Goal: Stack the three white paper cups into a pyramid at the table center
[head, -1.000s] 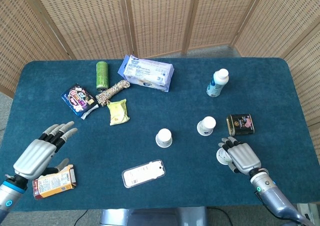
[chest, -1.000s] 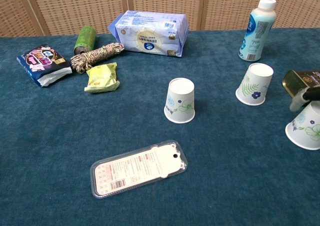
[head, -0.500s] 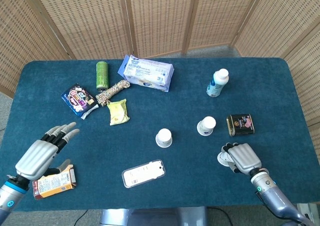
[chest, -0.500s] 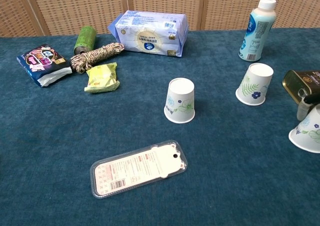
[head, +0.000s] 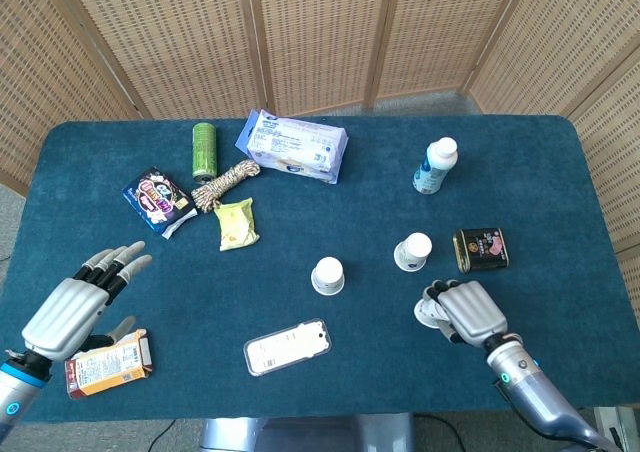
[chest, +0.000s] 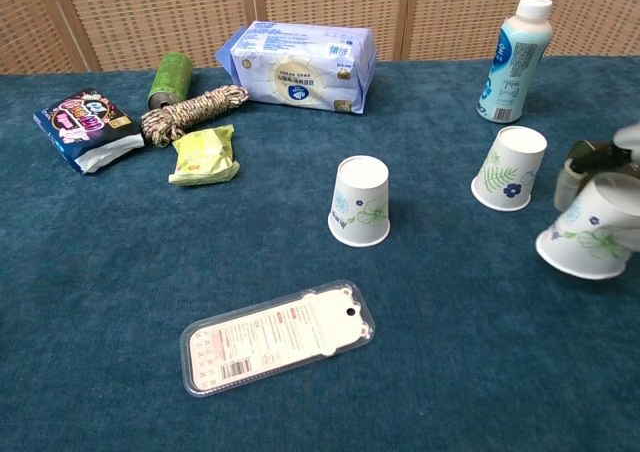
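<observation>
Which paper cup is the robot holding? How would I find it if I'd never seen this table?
Start at the tall white bottle near the table's far right side and come toward the front edge, past the dark tin. The cup is there, wrapped in the right hand. Unlike the other two cups, it is tilted and has fingers around it.

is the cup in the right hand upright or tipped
Tipped. The paper cup in the right hand is upside down and leaning, with its whole rim lifted off the table.
</observation>
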